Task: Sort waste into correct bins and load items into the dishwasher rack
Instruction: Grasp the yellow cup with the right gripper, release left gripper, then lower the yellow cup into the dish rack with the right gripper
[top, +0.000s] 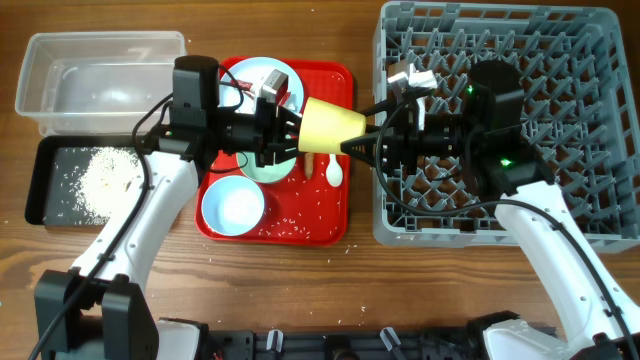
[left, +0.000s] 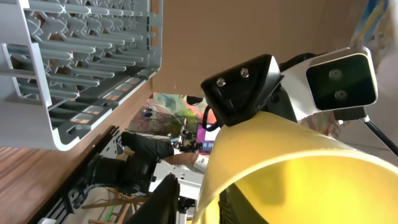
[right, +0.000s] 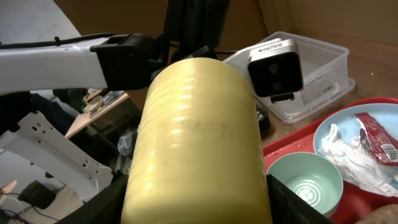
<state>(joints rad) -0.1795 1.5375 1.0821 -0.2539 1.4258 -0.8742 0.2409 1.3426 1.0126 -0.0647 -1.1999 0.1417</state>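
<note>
— The cup (right: 199, 143)?
— Matt yellow plastic, finely ridged.
— The rack (top: 580, 60)?
— Dull grey plastic. The tub (top: 100, 75), far left, is clear glossy plastic, the table (top: 300, 290) is grained wood, and the red tray (top: 343, 85) is smooth and shiny.

The cup (top: 333, 125) is bright yellow. The serving tray (top: 338, 80) is red with little white specks. On it, the bowl (top: 233, 205) and the plate (top: 245, 72) at 12 o'clock are pale blue, and the spoon (top: 333, 172) is white. The sachet (right: 375, 138) is red and white. The napkin (right: 341, 152) is white. The rack (top: 560, 225) is grey. At 9 o'clock, the black tray (top: 48, 185) holds white rice grains (top: 100, 180). The tub (top: 100, 55) is clear. The counter (top: 300, 290) is brown wood.
</note>
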